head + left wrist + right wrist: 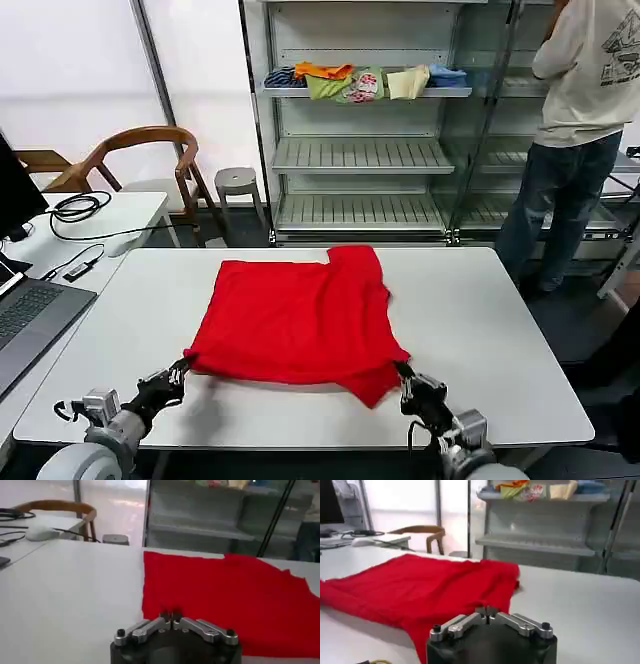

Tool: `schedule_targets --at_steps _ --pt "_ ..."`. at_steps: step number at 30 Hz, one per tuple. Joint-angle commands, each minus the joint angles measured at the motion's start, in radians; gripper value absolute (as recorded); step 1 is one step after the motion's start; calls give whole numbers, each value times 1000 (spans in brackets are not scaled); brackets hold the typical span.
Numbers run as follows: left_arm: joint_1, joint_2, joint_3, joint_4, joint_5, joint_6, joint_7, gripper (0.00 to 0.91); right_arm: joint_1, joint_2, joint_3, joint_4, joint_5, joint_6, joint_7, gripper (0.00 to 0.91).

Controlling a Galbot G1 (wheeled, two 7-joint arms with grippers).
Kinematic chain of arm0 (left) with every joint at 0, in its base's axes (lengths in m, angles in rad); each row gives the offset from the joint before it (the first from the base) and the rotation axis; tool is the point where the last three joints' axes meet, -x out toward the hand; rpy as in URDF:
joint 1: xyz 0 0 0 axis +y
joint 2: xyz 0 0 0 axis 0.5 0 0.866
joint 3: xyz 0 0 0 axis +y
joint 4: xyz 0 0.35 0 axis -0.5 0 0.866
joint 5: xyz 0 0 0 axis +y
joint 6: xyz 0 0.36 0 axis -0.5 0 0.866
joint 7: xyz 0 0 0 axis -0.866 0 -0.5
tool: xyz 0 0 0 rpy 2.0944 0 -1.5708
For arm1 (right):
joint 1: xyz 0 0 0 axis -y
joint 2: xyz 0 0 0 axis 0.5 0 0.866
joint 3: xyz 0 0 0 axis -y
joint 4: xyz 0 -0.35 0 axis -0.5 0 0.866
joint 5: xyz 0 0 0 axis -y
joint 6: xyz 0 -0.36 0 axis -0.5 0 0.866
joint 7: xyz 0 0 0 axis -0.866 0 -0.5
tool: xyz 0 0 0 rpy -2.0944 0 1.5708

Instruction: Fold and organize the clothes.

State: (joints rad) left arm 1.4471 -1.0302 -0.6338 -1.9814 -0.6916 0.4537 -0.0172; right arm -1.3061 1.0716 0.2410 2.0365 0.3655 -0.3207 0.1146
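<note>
The clothes, one bright red T-shirt (298, 318), lie partly folded on the white table (480, 330), plain side up. My left gripper (181, 369) is shut on the shirt's near left corner. In the left wrist view that gripper (171, 614) pinches the red hem (215, 595). My right gripper (404, 372) is shut on the near right corner, by a sleeve that juts toward me. The right wrist view shows its jaws (486, 611) closed on the red cloth (420, 590).
A side desk (120, 215) with a laptop (30, 315) and cables stands at the left, a wooden chair (140, 160) behind it. A metal shelf unit (360, 155) holds small folded garments (360, 82). A person (580, 130) stands at the back right.
</note>
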Motion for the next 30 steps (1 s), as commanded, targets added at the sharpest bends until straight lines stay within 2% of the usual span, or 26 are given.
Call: schedule_targets --at_steps 1,13,30 --pt "-122 -3 33 93 -22 -20 1 20 111 15 -30 -74 -3 -9 1 0" --pt "-218 -9 86 187 -19 -26 6 20 163 40 -46 -180 -30 -2 -17 0" --pt "-247 -20 107 247 -5 -33 10 30 229 68 -72 -278 -40 7 -27 0"
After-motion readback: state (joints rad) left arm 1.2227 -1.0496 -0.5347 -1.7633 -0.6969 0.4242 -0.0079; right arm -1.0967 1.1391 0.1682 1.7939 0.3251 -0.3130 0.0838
